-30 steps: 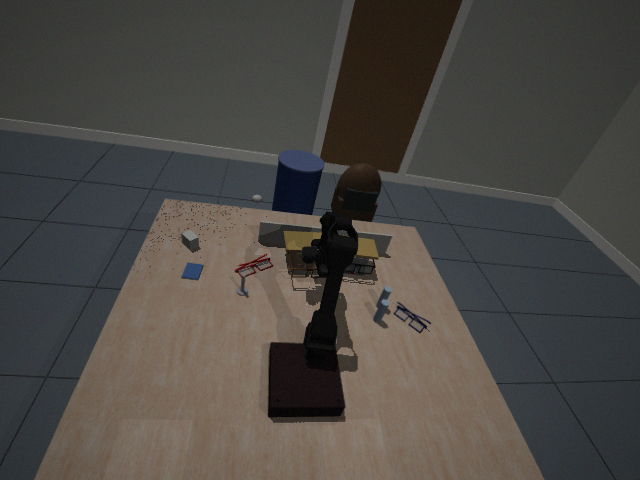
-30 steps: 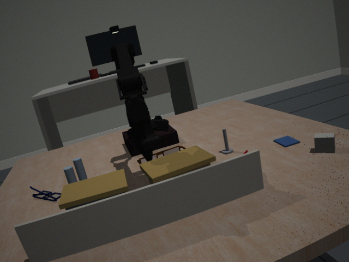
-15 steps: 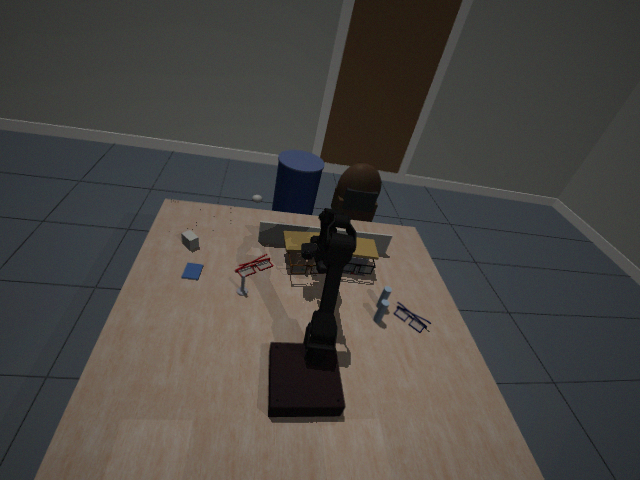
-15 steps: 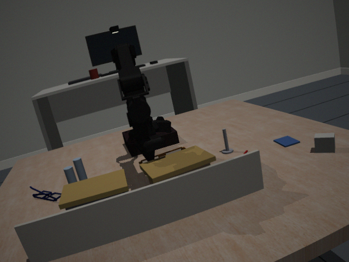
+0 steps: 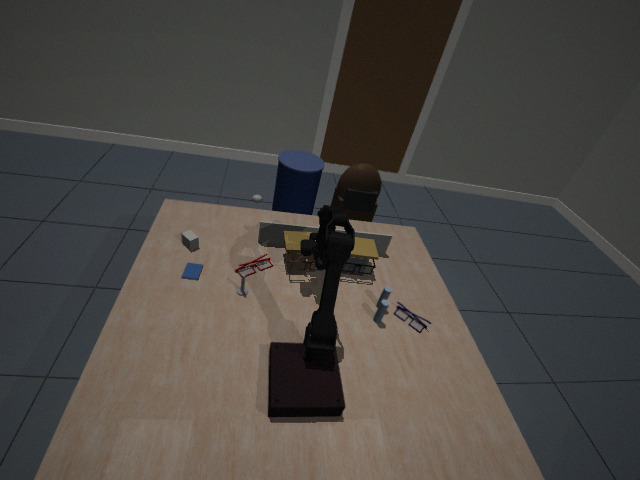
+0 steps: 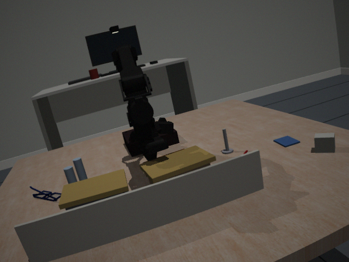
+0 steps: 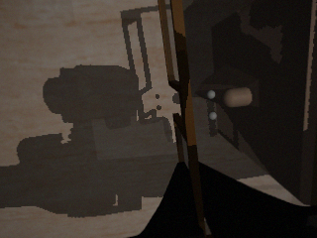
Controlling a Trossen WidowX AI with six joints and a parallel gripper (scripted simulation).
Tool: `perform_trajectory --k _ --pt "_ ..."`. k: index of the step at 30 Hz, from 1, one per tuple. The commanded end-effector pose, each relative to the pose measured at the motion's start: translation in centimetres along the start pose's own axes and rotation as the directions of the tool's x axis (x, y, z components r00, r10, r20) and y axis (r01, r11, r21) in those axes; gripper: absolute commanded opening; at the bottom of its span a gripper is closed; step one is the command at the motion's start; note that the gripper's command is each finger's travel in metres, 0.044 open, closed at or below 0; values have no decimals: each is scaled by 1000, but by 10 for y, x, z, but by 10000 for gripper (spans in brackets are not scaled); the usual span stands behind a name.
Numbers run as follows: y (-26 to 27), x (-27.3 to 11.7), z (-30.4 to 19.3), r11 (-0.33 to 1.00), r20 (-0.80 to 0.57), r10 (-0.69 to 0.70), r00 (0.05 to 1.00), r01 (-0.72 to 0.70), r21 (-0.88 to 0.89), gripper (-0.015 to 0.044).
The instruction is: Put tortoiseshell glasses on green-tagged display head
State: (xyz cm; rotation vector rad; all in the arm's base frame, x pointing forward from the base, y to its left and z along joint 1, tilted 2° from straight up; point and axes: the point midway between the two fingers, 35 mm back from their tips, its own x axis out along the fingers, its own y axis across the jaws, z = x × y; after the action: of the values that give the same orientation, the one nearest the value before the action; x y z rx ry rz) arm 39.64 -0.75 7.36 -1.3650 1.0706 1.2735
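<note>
Tortoiseshell glasses point(image 5: 299, 265) point(image 7: 190, 121) sit clamped in the gripper point(image 7: 186, 169), right of centre in the wrist view. The grip apparently leaves the temples free to pass the ears. In the top view, they are near the yellow boards point(image 5: 366, 248) point(image 6: 180, 162), just above centre.

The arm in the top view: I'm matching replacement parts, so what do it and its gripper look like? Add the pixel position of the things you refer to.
The arm point(image 5: 331, 279) point(image 6: 131, 67) is matte black with chunky, rounded joints. The gripper point(image 7: 186, 169) shows only as black, tapering shapes; markings aren't discernible.
</note>
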Motion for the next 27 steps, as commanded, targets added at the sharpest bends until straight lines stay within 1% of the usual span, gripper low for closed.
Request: perform_trajectory --k 1,27 --pt "-7 0 -1 1000 -5 -2 1000 2 3 0" --pt "-15 2 -1 1000 -5 -3 1000 3 3 0"
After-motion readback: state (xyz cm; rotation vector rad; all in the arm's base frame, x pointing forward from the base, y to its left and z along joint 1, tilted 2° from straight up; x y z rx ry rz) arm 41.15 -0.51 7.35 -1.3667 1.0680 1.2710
